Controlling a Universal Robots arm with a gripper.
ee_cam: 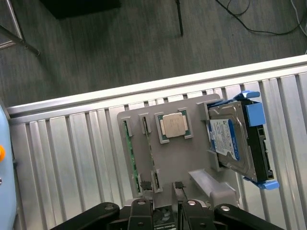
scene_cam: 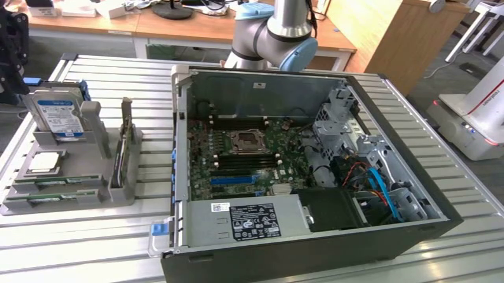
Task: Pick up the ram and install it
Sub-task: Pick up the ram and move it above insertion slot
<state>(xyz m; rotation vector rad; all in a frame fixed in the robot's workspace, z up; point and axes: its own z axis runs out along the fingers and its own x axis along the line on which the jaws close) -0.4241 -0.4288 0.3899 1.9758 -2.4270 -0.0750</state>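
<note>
The long, thin green circuit-board ram (ee_cam: 130, 153) sits edge-up in the outermost slot of the grey plastic holder (ee_cam: 184, 160). Its long axis points away from the black end effector (ee_cam: 165, 205), whose fingers are apart and empty, offset sideways toward the square silver processor (ee_cam: 173, 125). Bare slatted metal worktop (ee_cam: 62, 158) lies beyond the ram.

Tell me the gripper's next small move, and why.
Probably slide the gripper sideways until the ram lies between its open jaws: the ram stands on edge in the grey holder, and the gripper hangs over the holder beside it, holding nothing.
</note>
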